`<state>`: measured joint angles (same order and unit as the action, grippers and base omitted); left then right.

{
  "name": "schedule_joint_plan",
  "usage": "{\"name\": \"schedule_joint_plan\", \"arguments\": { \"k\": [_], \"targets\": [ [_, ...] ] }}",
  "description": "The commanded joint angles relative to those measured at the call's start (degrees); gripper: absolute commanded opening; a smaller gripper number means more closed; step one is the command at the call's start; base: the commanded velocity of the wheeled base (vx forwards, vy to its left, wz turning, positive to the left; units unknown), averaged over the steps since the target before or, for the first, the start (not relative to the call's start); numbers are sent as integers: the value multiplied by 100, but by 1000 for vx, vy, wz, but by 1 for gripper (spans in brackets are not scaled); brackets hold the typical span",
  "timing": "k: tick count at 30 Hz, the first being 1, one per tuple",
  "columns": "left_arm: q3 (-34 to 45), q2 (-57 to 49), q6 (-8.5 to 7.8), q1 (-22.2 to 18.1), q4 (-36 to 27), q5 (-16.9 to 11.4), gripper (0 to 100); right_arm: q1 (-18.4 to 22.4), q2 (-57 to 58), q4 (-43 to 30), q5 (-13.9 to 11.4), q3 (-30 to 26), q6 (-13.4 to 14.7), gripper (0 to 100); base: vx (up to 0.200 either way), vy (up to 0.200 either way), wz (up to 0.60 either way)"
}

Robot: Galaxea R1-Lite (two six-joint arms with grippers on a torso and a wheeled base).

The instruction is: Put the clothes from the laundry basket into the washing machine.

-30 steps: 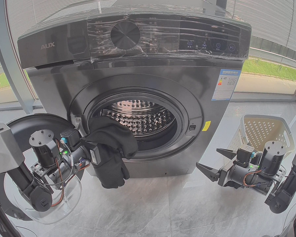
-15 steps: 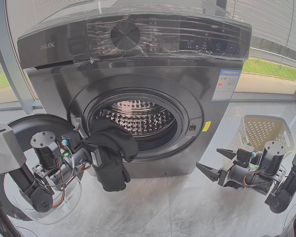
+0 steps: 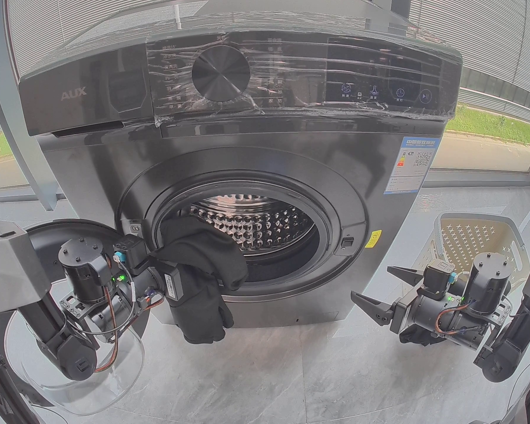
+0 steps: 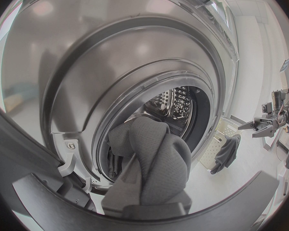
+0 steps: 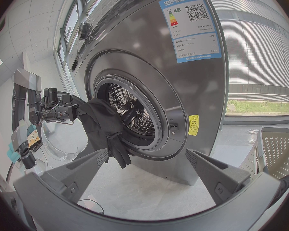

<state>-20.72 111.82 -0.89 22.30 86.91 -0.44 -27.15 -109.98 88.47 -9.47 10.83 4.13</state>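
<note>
The dark grey washing machine [image 3: 241, 148] stands with its round door swung open to the left. My left gripper [image 3: 185, 278] is shut on a black garment [image 3: 203, 278] at the lower left rim of the drum opening [image 3: 247, 225]. The cloth drapes over the fingers and hangs down in front of the machine. From the left wrist, the same black garment [image 4: 157, 158] lies folded over the left gripper [image 4: 151, 196] at the drum mouth. My right gripper [image 3: 372, 287] hangs open and holds nothing, low at the right beside the white laundry basket [image 3: 483, 237].
The open door [image 3: 53, 242], with its clear glass bowl [image 3: 70, 378], sits low on the left under my left arm. A dark garment [image 4: 226, 153] hangs over the basket's rim [image 4: 216, 138]. Grey tiled floor [image 3: 288, 372] lies open in front of the machine.
The head view has shifted, so the machine looks a little nearer and larger. The left gripper still holds the black garment at the drum's rim. The right gripper stays open in the same place.
</note>
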Motion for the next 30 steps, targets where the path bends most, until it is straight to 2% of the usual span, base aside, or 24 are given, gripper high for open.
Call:
{"name": "schedule_joint_plan", "arguments": {
  "k": [1,30],
  "targets": [
    [16,50,1,3,2,0,0,-1,-32,4,-2,-10,0,100,0,0,0],
    [51,59,1,82,2,0,0,-1,-58,4,-2,-10,0,100,0,0,0]
  ]
}}
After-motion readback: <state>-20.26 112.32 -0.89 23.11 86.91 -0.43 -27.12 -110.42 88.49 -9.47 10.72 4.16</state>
